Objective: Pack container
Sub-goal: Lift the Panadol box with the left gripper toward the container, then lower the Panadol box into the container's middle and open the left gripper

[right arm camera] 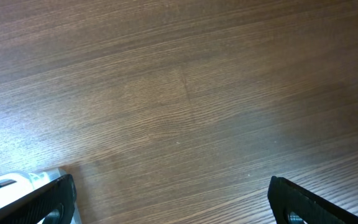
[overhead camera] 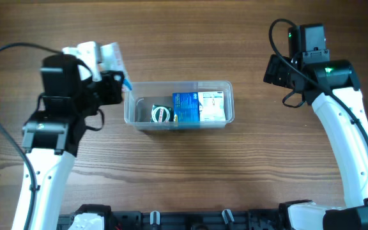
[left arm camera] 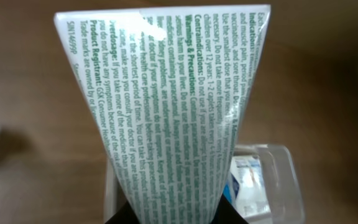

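Note:
The clear plastic container (overhead camera: pixel 179 104) lies in the middle of the table. It holds a blue box (overhead camera: pixel 185 106), a white box (overhead camera: pixel 212 105) and a small dark green box with a white ring on it. My left gripper (overhead camera: pixel 110 67) is shut on a white medicine box (left arm camera: pixel 166 106) with green print, just left of the container's left end and above the table. The container's corner (left arm camera: pixel 278 180) shows behind that box in the left wrist view. My right gripper (right arm camera: pixel 169 202) is open and empty over bare wood, right of the container; it also shows in the overhead view (overhead camera: pixel 280 70).
The wooden table (overhead camera: pixel 184 172) stretches all round the container. A black rail with fittings (overhead camera: pixel 190 220) runs along the front edge. A corner of the container (right arm camera: pixel 17 183) shows at the lower left of the right wrist view.

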Controlling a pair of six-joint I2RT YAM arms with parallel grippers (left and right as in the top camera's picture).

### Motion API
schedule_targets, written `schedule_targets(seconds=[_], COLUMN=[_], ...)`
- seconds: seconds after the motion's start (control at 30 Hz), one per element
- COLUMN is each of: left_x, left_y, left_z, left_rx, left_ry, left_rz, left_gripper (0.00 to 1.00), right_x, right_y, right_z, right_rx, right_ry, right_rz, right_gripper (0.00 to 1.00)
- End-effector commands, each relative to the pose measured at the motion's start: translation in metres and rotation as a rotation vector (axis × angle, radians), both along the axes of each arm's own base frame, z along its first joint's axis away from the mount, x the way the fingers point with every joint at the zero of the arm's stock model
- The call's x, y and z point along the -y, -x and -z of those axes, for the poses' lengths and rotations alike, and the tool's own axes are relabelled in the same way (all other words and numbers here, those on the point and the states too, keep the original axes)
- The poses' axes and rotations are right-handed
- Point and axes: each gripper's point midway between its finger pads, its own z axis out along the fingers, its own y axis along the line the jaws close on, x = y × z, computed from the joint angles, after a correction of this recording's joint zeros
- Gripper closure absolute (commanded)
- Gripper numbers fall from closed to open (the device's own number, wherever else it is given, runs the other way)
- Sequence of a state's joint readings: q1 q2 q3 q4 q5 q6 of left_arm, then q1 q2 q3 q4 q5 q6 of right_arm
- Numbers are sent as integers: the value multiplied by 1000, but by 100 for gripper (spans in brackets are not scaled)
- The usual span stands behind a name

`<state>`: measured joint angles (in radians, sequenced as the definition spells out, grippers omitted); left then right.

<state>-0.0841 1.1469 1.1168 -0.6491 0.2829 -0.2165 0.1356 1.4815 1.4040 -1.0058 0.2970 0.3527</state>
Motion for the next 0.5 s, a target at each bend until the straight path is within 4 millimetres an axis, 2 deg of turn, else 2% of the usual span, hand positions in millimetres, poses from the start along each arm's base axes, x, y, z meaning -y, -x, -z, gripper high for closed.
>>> schedule_targets(seconds=[0.0,0.03,0.1,0.17,0.23,0.3,0.33,0.47], left_x=[73,98,135,154,174,179,176,178], left_y=[10,13,21,25,25,14,2,-10], left_z=[-9,-5,11,28,57,84,102,137], left_rx=[149,194,246,254,235,207,175,134], left_ry=[-133,-193,-290,-339,-388,-452,-500,-554], left_rz=[365,484,672,774,877,898,875,894], left_gripper=[77,75,75,73,71,70,70,71], right_x=[3,3,3,3,3,3,3,3], right_y=[0,0,0,0,0,0,0,0], right_z=[-3,-3,-3,-3,-3,-3,-3,-3], right_rx=[7,7,7,7,7,7,7,7], right_ry=[22,22,22,22,22,22,22,22], right_rz=[-1,-1,-1,-1,-1,-1,-1,-1], right_gripper=[0,0,0,0,0,0,0,0])
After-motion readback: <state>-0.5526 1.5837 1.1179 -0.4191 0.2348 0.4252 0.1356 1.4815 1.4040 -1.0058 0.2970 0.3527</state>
